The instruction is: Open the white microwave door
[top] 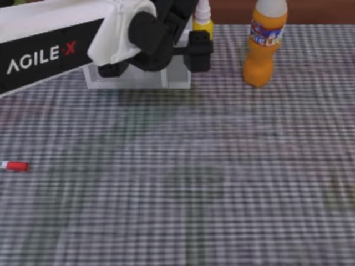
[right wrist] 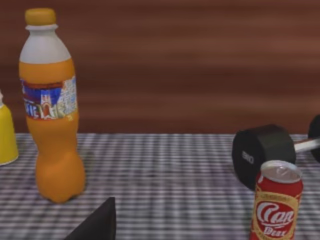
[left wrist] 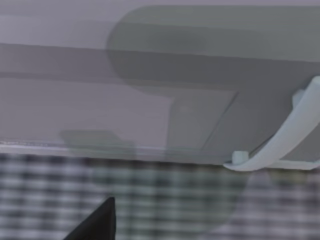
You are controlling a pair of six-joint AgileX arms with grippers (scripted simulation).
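Top view: our left arm (top: 50,47), white and black with the AgileX lettering, reaches across the far left part of the table (top: 183,183) and ends over the white microwave (top: 138,77), which stands at the far edge, left of centre; only the lower front of the microwave shows beneath the arm. The left gripper (top: 197,50) sits at the microwave's right front; whether its fingers are spread or closed we cannot tell, since the wrist covers them from above. Just behind the gripper stands a yellow bottle (top: 203,22) with a white top; further right, apart from the microwave, stands an orange soda bottle (top: 264,44); a small red-and-white marker (top: 15,165) lies near the table's left edge.

Left wrist view: the microwave door (left wrist: 150,100) fills most of the frame, its grey translucent window very close to the camera; a pale curved door handle (left wrist: 285,145) arcs along it, apart from the one dark fingertip (left wrist: 97,225) that shows over the checked cloth; nothing is visibly gripped.

Right wrist view: our right arm does not appear in the top view; its camera shows the orange soda bottle, a black dumbbell (right wrist: 265,155), a red can (right wrist: 276,205) and one dark fingertip (right wrist: 97,225); the right gripper's state we likewise cannot tell.
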